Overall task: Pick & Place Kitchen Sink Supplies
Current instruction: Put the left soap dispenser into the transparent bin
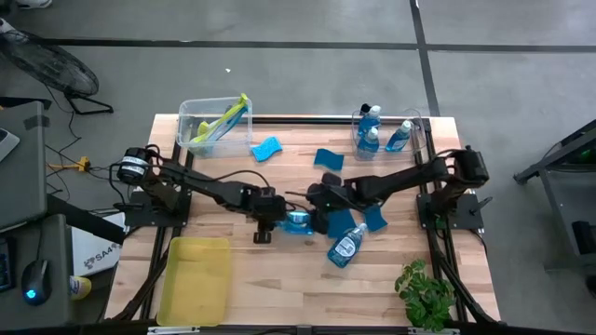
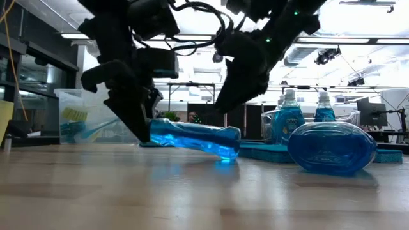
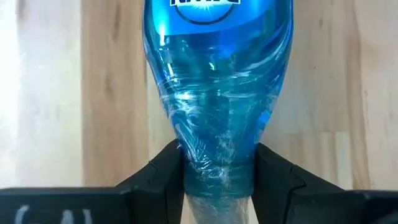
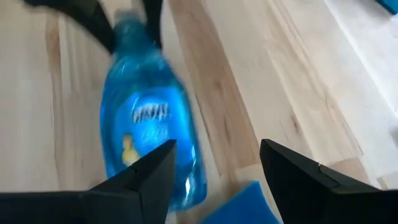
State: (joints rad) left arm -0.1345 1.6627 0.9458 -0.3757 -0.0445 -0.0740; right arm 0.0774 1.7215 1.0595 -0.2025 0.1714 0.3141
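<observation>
Wooden slats make up the table (image 1: pixel 279 270), and I take the bottle (image 1: pixel 298 221) at its middle as my landmark; it lies on its side on the wood, full of blue soap; my left gripper (image 1: pixel 272 218) comes at it from the left, fingers (image 3: pixel 158 180) closed partway around its narrow neck, one on each side and touching it, as the left wrist view shows close up; in the low view the neck end is raised a little in my grip while the base rests on the table; my right gripper (image 1: pixel 321 200) hovers just right of and behind the bottle, jaws wide apart with nothing between them, and the right wrist view looks past its fingers (image 4: pixel 152 177) down at the bottle's label; a second bottle (image 1: pixel 346 246) lies on its side in front and to the right of the first, well clear of it; sponges (image 1: pixel 358 220) lie flat just right of the landmark, a small gap between them, another sponge (image 1: pixel 328 159) lies behind it, and one more (image 1: pixel 265 148) behind and to the left; far behind on the left a clear bin (image 1: pixel 216 124) holds brushes (image 1: pixel 226 119); far behind on the right another bin (image 1: pixel 410 126) holds upright bottles (image 1: pixel 371 130); a yellow tray (image 1: pixel 196 279) sits in front, to the left.
</observation>
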